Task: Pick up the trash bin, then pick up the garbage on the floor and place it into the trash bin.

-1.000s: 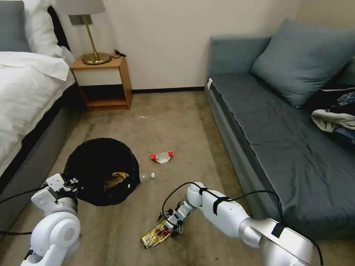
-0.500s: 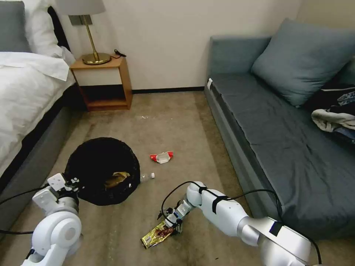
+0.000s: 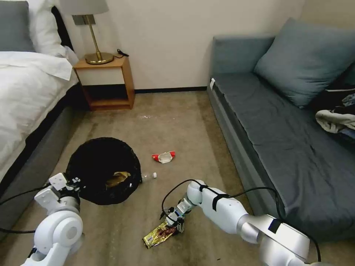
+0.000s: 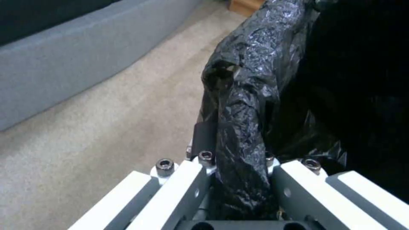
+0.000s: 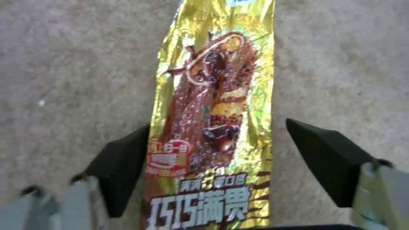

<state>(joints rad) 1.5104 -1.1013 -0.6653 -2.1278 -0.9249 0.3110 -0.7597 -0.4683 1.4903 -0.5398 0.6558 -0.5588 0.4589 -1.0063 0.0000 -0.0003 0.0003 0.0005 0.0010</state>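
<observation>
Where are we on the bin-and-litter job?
Done: left pincer is shut on the trash bin rim and liner; a tan paper scrap lies inside.
In hand: right pincer, open, straddles the gold snack wrapper on the carpet, not yet gripped.
Left: that wrapper, the clear bottle beside the bin, and the red-and-white packet.
</observation>
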